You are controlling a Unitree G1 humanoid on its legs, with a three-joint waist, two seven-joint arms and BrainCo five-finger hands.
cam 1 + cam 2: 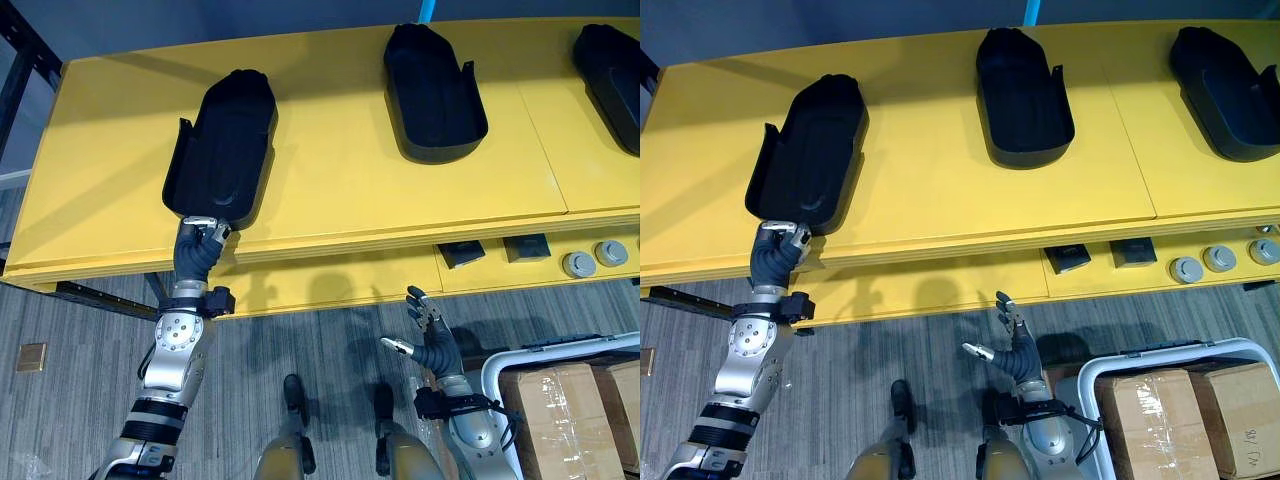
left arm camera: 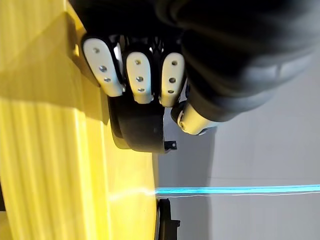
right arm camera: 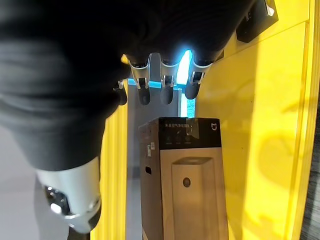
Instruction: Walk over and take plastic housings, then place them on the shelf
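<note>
Three black plastic housings lie on the yellow table point(image 1: 350, 190): a left one point(image 1: 222, 145), a middle one point(image 1: 432, 90) and one at the far right point(image 1: 612, 65). My left hand point(image 1: 205, 236) reaches up over the table's front edge to the near end of the left housing. In the left wrist view its fingers point(image 2: 140, 77) are curled onto that housing's point(image 2: 140, 132) rim. My right hand point(image 1: 428, 328) hangs below the table's front edge with its fingers spread, holding nothing and apart from every housing.
A white cart point(image 1: 520, 362) with cardboard boxes point(image 1: 565, 405) stands at the lower right, close to my right arm. Round grey pieces and dark blocks point(image 1: 461, 253) sit on a lower yellow shelf below the table's front edge. A black frame point(image 1: 100, 296) runs under the table's left end.
</note>
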